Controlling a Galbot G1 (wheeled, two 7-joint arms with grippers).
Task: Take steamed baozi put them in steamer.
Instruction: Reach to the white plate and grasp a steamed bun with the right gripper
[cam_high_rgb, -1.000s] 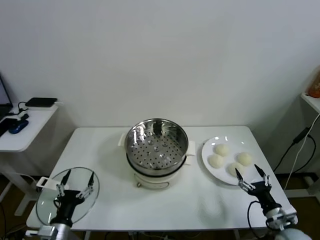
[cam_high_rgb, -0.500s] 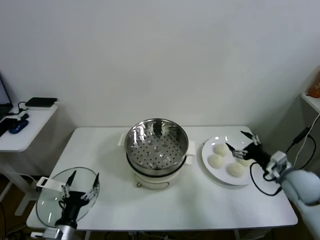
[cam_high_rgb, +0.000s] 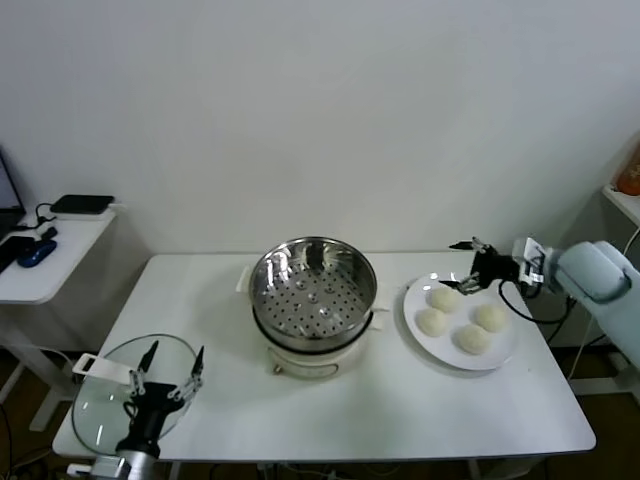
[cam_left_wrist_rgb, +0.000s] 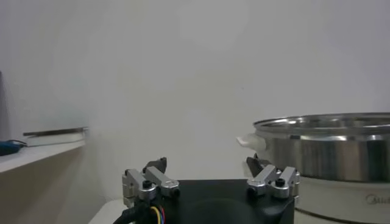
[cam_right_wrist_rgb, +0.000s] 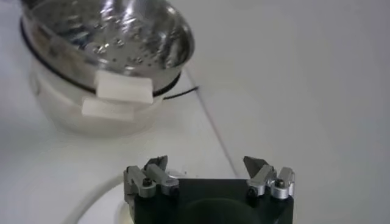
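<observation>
Two grippers stand with jaws wide and empty. Nearest, the left gripper (cam_high_rgb: 165, 375) hovers over the glass lid (cam_high_rgb: 105, 395) at the table's (cam_high_rgb: 220, 310) front left corner. Mid-table sits the steamer (cam_high_rgb: 313, 290), its faint base lettering unreadable. Four baozi (cam_high_rgb: 472, 338) lie on the plate (cam_high_rgb: 418, 310) to its right. The right gripper (cam_high_rgb: 466, 262) hangs over the plate's far edge.

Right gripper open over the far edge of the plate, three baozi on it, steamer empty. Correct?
One thing is off: the plate holds four baozi, not three, as the head view shows. The rest stands: the right gripper is open over the plate's far edge and the steamer is empty.
</observation>
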